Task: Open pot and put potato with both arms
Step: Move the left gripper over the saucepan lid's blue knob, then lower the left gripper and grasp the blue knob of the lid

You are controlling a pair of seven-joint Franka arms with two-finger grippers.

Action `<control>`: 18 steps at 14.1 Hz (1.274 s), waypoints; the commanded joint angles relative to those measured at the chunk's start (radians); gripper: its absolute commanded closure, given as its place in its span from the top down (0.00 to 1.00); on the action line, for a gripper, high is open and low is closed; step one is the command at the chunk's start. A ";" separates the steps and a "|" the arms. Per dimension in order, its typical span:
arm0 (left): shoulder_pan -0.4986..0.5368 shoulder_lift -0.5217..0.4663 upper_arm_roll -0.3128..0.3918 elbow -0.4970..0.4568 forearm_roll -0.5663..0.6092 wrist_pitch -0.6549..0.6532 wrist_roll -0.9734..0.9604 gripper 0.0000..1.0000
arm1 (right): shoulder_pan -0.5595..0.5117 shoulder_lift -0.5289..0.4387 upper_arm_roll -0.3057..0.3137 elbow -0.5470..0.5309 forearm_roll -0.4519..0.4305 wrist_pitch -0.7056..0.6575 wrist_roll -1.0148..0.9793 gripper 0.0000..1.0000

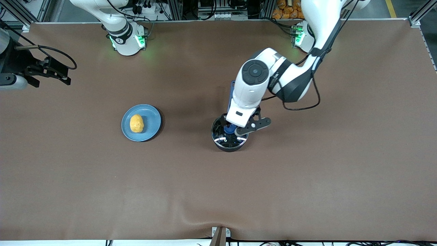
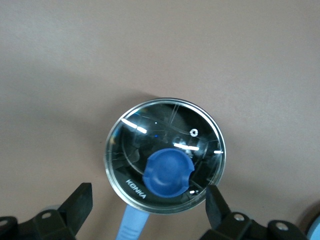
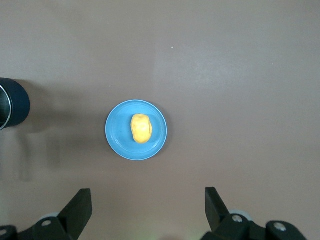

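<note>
left tool [image 2: 148, 200] gapes open over the lidded pot [image 1: 229, 135]; right tool [image 3: 148, 202] hangs open above the potato [image 3: 141, 128].

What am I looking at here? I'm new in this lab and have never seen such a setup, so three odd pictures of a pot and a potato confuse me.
These are two white robot arms at a brown table, each ending in a two-finger gripper. The wide picture comes from a high camera facing the robots; the other two come from cameras on each arm's wrist, looking down past the fingers.

On the table stands a black pot, closed by a glass lid with a blue knob. Toward the right arm's end, a potato lies on a blue plate.

The left gripper hangs open over the lid, fingers either side of the knob, holding nothing. The right gripper is open too, high above the plate, and holds nothing.
</note>
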 commanded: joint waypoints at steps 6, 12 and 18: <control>-0.050 0.112 0.026 0.057 0.063 0.094 -0.024 1.00 | -0.016 0.009 0.005 0.021 0.016 -0.016 -0.016 1.00; -0.064 0.148 0.026 0.055 0.073 0.097 -0.023 1.00 | -0.015 0.009 0.005 0.021 0.016 -0.016 -0.016 1.00; -0.064 0.154 0.026 0.051 0.079 0.097 -0.021 1.00 | -0.016 0.009 0.005 0.021 0.016 -0.016 -0.016 1.00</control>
